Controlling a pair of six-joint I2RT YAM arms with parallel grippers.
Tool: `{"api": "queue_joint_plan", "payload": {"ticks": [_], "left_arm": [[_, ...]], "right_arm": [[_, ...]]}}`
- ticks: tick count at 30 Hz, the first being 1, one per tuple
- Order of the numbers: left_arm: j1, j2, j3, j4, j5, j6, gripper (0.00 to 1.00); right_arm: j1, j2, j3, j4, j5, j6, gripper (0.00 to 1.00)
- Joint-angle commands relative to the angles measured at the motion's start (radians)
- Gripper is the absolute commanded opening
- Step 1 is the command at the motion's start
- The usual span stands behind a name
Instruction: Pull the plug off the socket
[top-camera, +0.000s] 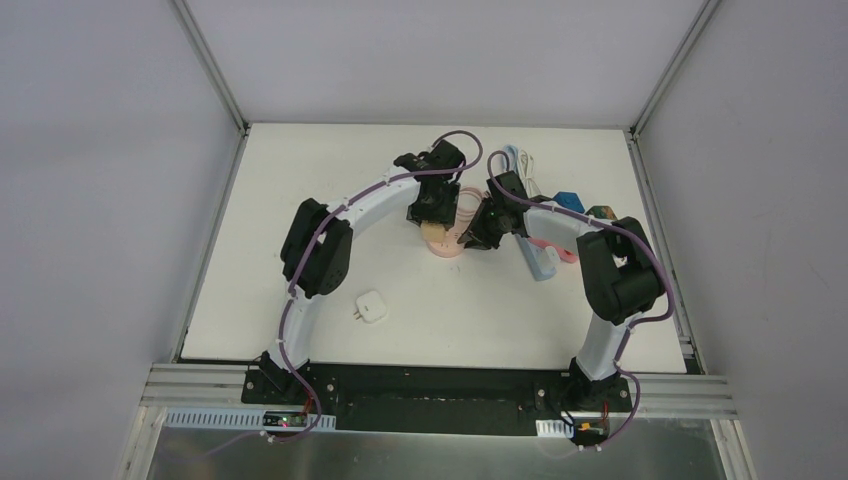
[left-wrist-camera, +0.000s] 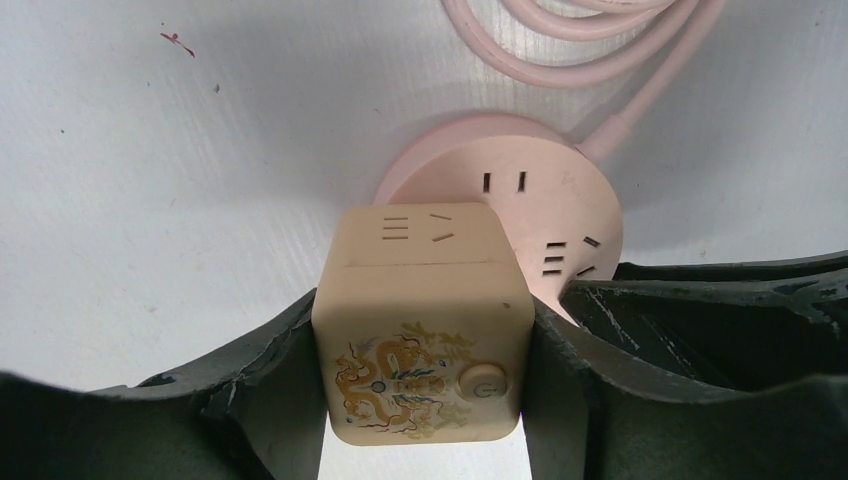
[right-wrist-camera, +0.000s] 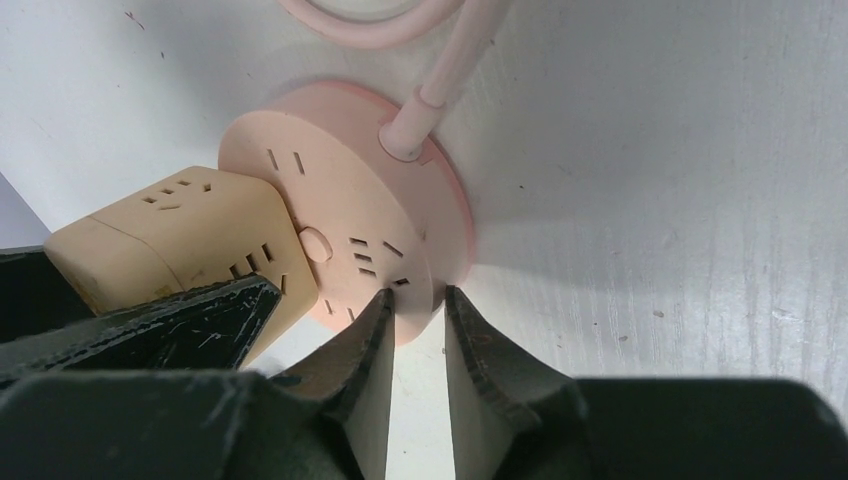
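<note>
Two arms meet mid-table (top-camera: 300, 170). L gripper (left-wrist-camera: 423, 315) is clamped on the beige cube plug (left-wrist-camera: 425, 380) w/ gold dragon print, one finger on each side. The plug sits against the top face of the pink round socket (right-wrist-camera: 340, 200). R gripper (right-wrist-camera: 418, 300) has its fingers nearly together, pinching the socket's rim. Pink cable (left-wrist-camera: 580, 60) coils just behind the socket. Small white adapter (top-camera: 371, 306) lies well apart, nearer the arm bases.
</note>
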Motion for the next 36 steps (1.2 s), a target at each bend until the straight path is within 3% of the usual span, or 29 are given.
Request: {"api": "queue_joint_plan", "payload": {"ticks": [1,2,10,14,18,25,27,32,36], "left_arm": [[-0.004,-0.026,0.035,-0.039,0.054,0.018,0.08],[-0.004,-0.037,0.037,-0.04,0.063,0.015,0.0],[-0.003,-0.132,-0.019,0.052,0.308,0.028,0.0],[-0.005,-0.118,-0.037,0.091,0.231,-0.028,0.0],[-0.043,-0.04,0.049,-0.033,0.121,-0.037,0.0],[-0.063,0.036,0.142,-0.168,0.072,0.029,0.0],[-0.052,0.002,0.109,-0.129,0.101,0.063,0.0],[0.015,-0.068,0.016,-0.012,0.328,0.096,0.0],[0.029,-0.071,-0.02,0.021,0.321,0.034,0.0]], "right_arm": [[0.001,0.047,-0.022,-0.085,0.08,-0.028,0.23],[0.002,0.041,-0.03,-0.078,0.092,-0.027,0.21],[0.014,0.043,-0.056,-0.069,0.128,-0.029,0.12],[0.024,0.05,-0.039,-0.088,0.144,-0.027,0.09],[0.034,0.066,-0.014,-0.119,0.16,-0.021,0.0],[0.034,0.07,-0.013,-0.129,0.166,-0.013,0.0],[0.034,0.07,-0.013,-0.132,0.165,-0.011,0.0],[0.034,0.06,-0.028,-0.116,0.145,-0.007,0.0],[0.035,0.062,-0.028,-0.096,0.117,-0.004,0.0]]}}
